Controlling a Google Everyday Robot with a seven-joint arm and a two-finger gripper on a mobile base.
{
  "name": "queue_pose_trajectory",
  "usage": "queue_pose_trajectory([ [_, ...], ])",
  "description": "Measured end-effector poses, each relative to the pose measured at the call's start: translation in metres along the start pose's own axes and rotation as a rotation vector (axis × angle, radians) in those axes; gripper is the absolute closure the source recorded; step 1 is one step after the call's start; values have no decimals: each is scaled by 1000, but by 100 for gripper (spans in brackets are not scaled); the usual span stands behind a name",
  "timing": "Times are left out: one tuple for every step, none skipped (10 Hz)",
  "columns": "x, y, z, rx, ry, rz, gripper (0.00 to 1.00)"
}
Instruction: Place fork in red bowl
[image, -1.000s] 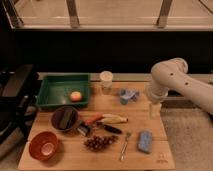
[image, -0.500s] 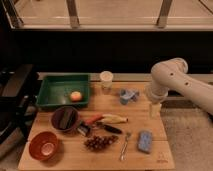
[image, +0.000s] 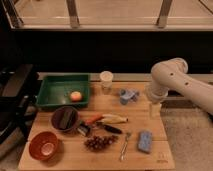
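The fork (image: 124, 145) is a slim silver-grey piece lying on the wooden table (image: 100, 159), near the front, right of centre. The red bowl (image: 44, 145) sits at the table's front left corner, with a pale inner bottom, empty. My gripper (image: 154, 110) hangs from the white arm (image: 172, 80) over the table's right edge, above and to the right of the fork, well apart from it.
A green tray (image: 52, 95) with an orange fruit (image: 75, 96) stands back left. A dark brown bowl (image: 65, 118) holds a dark block. An orange-handled tool (image: 89, 122), a banana (image: 115, 118), a black-handled knife (image: 109, 128), grapes (image: 99, 142), a blue sponge (image: 145, 140), a white cup (image: 106, 79) and a blue object (image: 128, 95) also lie on the table.
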Motion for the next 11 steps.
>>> queue_pose_trajectory([
  [0,0,0,0,0,0,20],
  [0,0,0,0,0,0,20],
  [0,0,0,0,0,0,20],
  [0,0,0,0,1,-2,20],
  [-3,1,2,-3,-6,-15,20],
  [-8,4,5,-11,-8,-30,20],
  [-21,6,10,-13,-12,-60,20],
  [-42,9,17,-21,-11,-97,20],
  [-59,15,25,-30,-16,-132,20],
  [-69,22,32,-40,-24,-154,20],
  [-78,34,40,-57,-49,-175,20],
])
